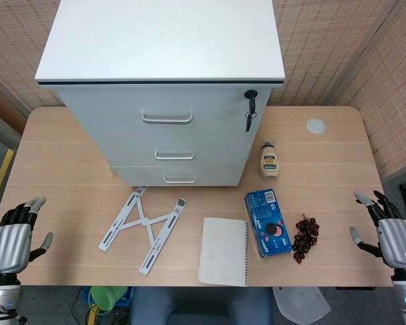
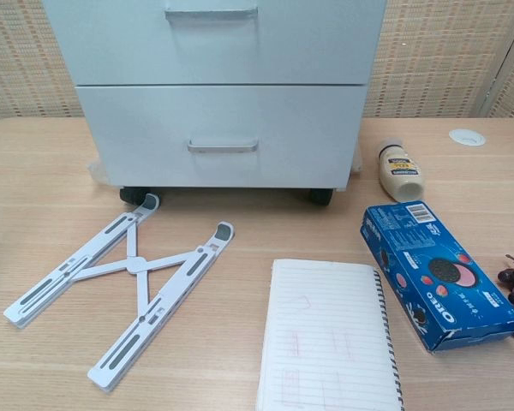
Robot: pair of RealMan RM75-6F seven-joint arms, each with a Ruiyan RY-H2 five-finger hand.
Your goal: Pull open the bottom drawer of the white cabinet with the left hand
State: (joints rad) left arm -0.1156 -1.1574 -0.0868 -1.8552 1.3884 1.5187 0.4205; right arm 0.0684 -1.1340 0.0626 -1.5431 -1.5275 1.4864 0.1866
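A white cabinet (image 1: pixel 161 74) stands on casters at the back of the wooden desk (image 1: pixel 68 156), its three drawer fronts facing the robot, and all three sit flush with the cabinet face. The bottom drawer (image 2: pixel 223 137) is closed, its slim metal handle (image 2: pixel 223 146) untouched, low on the front just above the desk surface. A black key (image 1: pixel 250 108) hangs from the lock at the top right corner of the cabinet front. The left robot hand (image 1: pixel 15 235) hovers at the near left edge of the desk, well apart from the cabinet, its fingers spread and holding nothing. The right robot hand (image 1: pixel 391 233) hangs at the near right edge, likewise with fingers apart and nothing in them. Neither hand shows in the chest view. Just in front of the cabinet lies a folding grey laptop stand (image 1: pixel 142 227), opened into an X shape, one of its tips near the left caster. To its right lies a spiral notebook (image 1: pixel 223 251) with lined pages, then a blue box of Oreo cookies (image 1: pixel 266 222), and beside that a bunch of dark grapes (image 1: pixel 306 237). A small bottle (image 1: pixel 268 160) with a cream label lies on its side just right of the cabinet, and a round white cap (image 1: pixel 316 125) sits flush in the desk further back.
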